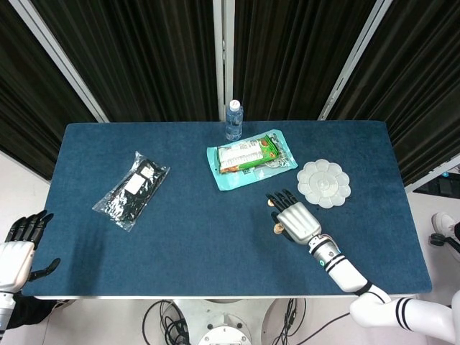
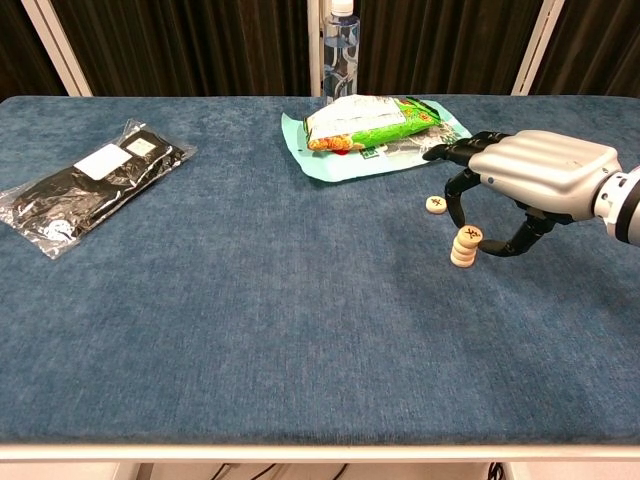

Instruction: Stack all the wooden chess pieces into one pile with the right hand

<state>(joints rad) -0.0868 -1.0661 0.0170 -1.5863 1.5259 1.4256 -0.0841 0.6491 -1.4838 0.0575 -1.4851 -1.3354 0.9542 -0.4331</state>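
The right hand (image 2: 525, 180) arches over the pile of wooden chess pieces (image 2: 465, 247) on the bench (image 2: 250, 300), thumb and a finger pinching the top piece (image 2: 471, 236), other fingers spread. 1 loose piece (image 2: 436, 205) lies just beside the pile, toward the snack bag (image 2: 375, 122). The left hand (image 1: 21, 248) hangs spread off the bench's corner, holding nothing.

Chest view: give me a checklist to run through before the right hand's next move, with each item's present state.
1. Right hand pinches the top round wooden chess piece: ok.
2. That piece sits on the pile of wooden chess pieces: ok, slightly tilted.
3. Piece released: not ok.
4. Lone wooden chess piece stacked: not ok, lies apart.
5. Pile upright: ok.
6. Left hand off the table: ok.
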